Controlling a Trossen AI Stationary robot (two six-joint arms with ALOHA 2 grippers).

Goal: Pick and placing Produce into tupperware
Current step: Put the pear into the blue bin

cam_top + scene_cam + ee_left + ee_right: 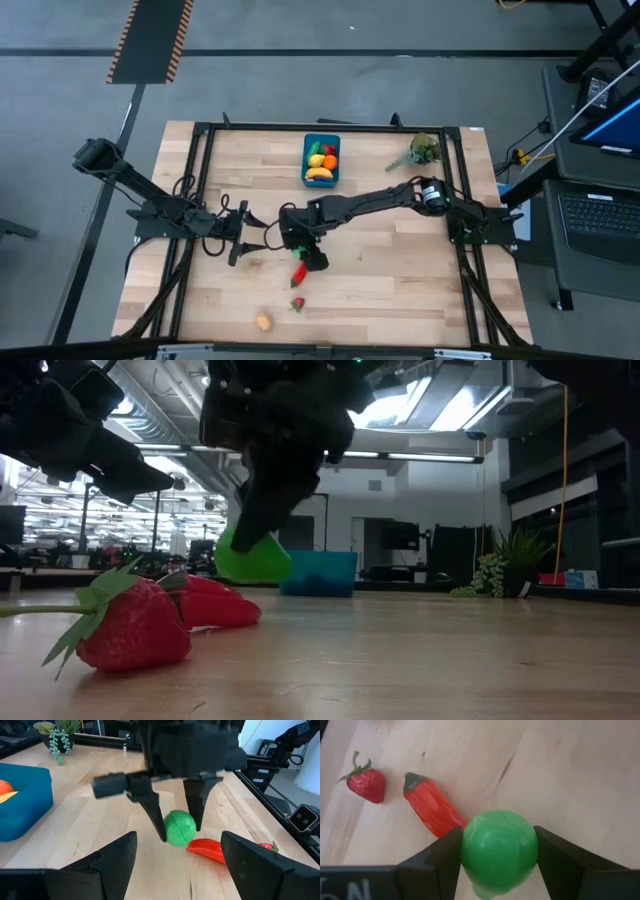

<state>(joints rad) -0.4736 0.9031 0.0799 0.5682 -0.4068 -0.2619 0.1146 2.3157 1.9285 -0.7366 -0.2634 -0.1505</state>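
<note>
Near me a strawberry (135, 625) and red pepper (215, 603) on the worktop (450, 650), my right gripper (497, 865) fingers clamped on a green fruit (499, 847) just above them, my left gripper (177, 857) fingers spread wide beside it, teal tupperware (321, 160) holding produce at the far edge.

A round green toy fruit (499, 847) is pinched between the right gripper's (176, 827) fingers, lifted just above the bench. Right beside it lies a red pepper (298, 272) with a green stem, flat on the wood. A strawberry (296, 303) rests near the pepper. A small yellowish-orange piece (263, 321) sits apart, close to the bench edge. The teal-blue tub (321, 160) holds a banana, an orange, and green and red pieces.
</note>
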